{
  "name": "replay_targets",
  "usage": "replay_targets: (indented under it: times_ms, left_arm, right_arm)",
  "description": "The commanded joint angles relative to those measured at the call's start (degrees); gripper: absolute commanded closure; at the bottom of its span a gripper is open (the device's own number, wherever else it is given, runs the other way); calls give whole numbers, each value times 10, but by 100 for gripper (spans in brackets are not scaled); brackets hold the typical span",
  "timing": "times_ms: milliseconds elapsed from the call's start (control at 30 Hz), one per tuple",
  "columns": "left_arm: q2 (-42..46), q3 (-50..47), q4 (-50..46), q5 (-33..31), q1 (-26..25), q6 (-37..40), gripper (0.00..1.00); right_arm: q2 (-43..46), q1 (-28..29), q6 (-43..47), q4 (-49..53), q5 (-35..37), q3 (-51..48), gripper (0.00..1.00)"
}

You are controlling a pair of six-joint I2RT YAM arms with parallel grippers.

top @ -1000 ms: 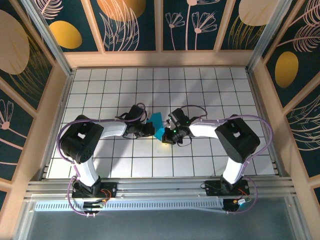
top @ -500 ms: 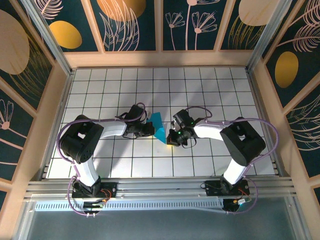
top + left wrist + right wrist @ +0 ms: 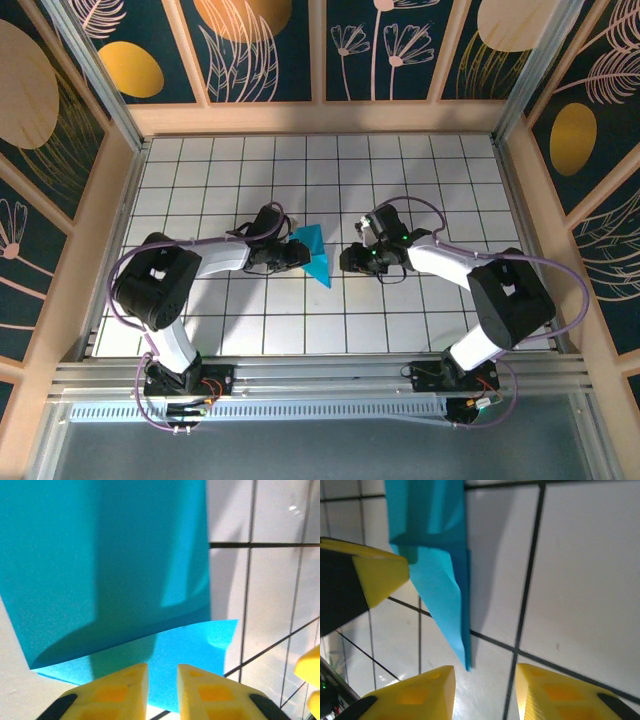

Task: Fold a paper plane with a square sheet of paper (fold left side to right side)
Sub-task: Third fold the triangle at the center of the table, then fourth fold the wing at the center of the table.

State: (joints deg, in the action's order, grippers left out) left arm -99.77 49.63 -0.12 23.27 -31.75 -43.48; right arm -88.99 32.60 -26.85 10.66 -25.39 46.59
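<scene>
- The cyan-blue sheet [image 3: 316, 255] lies near the middle of the white tiled surface [image 3: 420, 190]. It is already folded to a wedge whose tip points toward 5 o'clock in the top view. It rests straight on the tiles, in no tray or box.
- My left end effector [image 3: 297, 256] sits at the sheet's 9 o'clock edge. In the left wrist view the yellow fingers [image 3: 125, 690] stand almost together with a thin slit between them. They do not pinch the paper, but I cannot tell whether they press on it.
- My right end effector [image 3: 351, 260] is at the sheet's 3 o'clock, just beside it but apart. Its jaws are spread, with bare tile between them.
- The upper layer looks raised rather than creased flat. I judge it could spring back unless something holds it down.
- The tiles look smooth, so a sideways push from either side could slide the whole sheet and skew the crease.
- If my right end effector comes in low, it could catch the thin tip and buckle it.
</scene>
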Motion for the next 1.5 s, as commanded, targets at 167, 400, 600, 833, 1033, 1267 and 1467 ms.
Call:
replay_targets:
  times_ms: [167,400,600,833,1033,1267,1467]
  left_arm:
    - [108,-33,28,-52,63,-64,61]
    - [145,-93,61,-59,102,-103,52]
    - [130,-97,78,-49,106,-119,50]
    - [121,-94,81,-47,106,-120,50]
    - [124,-94,78,-51,106,-117,49]
    - [125,-93,87,-41,106,-125,47]
    - [108,-91,110,-11,107,-131,45]
  right_arm:
    - [-74,4,61,-163,-25,36,57]
    - [-150,11,64,-205,-52,76,58]
    - [-169,21,61,-203,-49,79,60]
    - [-171,26,67,-190,-44,72,64]
    - [-167,26,77,-165,-41,77,79]
    - [-160,27,88,-140,-31,81,91]
    - [-118,26,73,-156,-35,71,100]
